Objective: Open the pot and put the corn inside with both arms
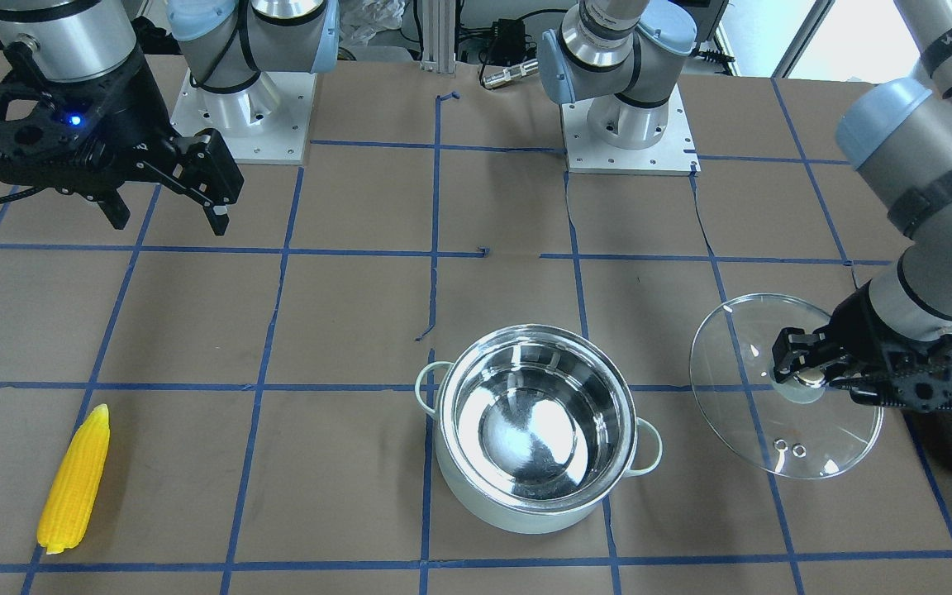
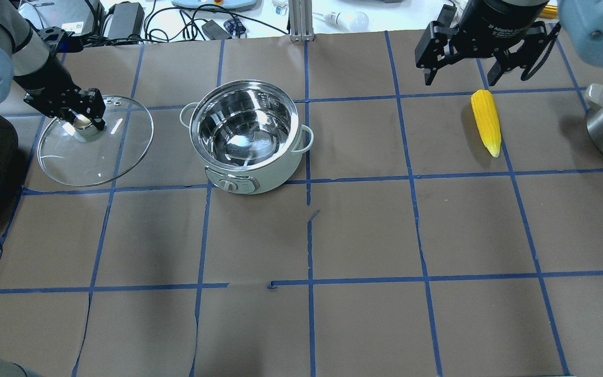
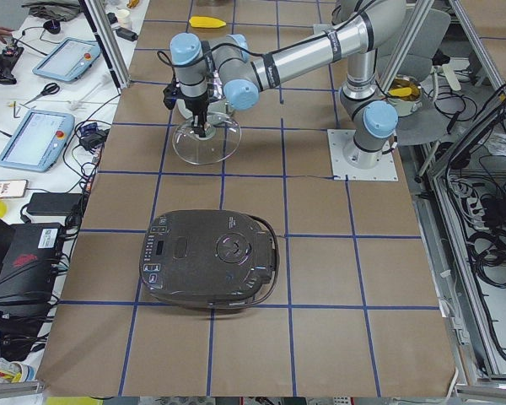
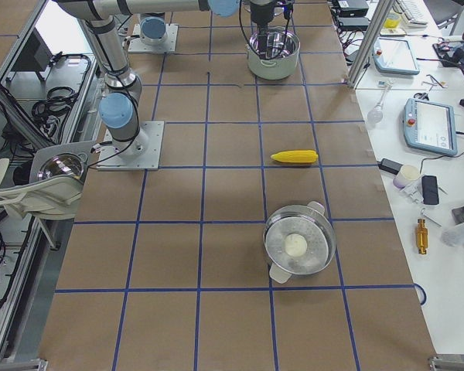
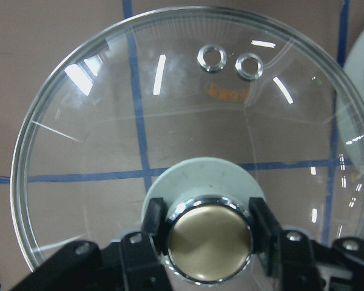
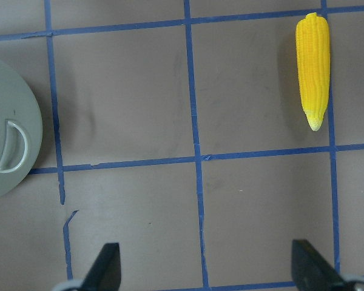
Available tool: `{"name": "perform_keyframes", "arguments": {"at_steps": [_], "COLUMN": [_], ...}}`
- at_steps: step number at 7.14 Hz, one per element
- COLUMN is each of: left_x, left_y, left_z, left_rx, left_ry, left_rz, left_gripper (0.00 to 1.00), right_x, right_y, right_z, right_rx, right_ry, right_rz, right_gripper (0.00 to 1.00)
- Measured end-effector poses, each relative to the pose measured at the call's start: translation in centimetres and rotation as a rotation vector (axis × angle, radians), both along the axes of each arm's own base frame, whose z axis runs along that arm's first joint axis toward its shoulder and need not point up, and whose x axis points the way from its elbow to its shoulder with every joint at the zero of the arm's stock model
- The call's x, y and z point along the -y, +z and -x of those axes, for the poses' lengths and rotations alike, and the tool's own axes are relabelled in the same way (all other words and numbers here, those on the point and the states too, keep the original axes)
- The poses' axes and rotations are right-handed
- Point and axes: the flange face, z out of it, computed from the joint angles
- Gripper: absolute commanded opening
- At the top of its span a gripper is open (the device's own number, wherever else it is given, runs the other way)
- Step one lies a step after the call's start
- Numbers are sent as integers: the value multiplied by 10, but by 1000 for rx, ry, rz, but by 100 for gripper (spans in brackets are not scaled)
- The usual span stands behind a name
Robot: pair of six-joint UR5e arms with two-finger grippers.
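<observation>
The pot (image 1: 534,430) stands open near the table's middle, its steel inside empty; it also shows in the overhead view (image 2: 246,136). My left gripper (image 1: 806,372) is shut on the metal knob (image 5: 209,237) of the glass lid (image 1: 740,364) and holds the lid level, well above the table, beside the pot on my left (image 2: 102,152). The corn (image 2: 486,121) lies flat on the table far to the pot's right, which is its left in the front view (image 1: 75,479). My right gripper (image 2: 461,76) is open and empty, raised above the table beyond the corn's thin end.
A black appliance (image 3: 209,257) sits at the table's left end, close to the lid. A second steel pot (image 4: 298,247) with a white object inside stands at the right end, near the corn. Blue tape lines grid the brown table.
</observation>
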Motion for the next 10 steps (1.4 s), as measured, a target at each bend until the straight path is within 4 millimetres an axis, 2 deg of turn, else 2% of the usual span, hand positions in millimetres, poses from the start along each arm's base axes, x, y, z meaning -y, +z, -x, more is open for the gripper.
{"name": "perform_keyframes", "arguments": {"at_steps": [2, 3, 5, 6, 7, 10], "left_x": [17, 27, 45, 51, 50, 26], "left_y": [-49, -63, -75, -75, -77, -83], "left_z": [-9, -9, 8, 20, 23, -37], "left_rx": [-17, -29, -29, -25, -19, 16], "left_ry": [16, 20, -7, -22, -27, -26], "left_rz": [65, 95, 129, 135, 130, 90], "left_gripper": [12, 13, 13, 12, 12, 12], "right_x": [0, 0, 0, 0, 0, 1], "right_y": [0, 0, 1, 1, 1, -2], "right_z": [0, 0, 0, 0, 0, 0], "right_rx": [0, 0, -2, -2, 0, 4], "right_ry": [1, 1, -1, 0, 1, 2], "right_rz": [0, 0, 0, -1, -2, -7], "right_gripper": [100, 100, 100, 100, 100, 100]}}
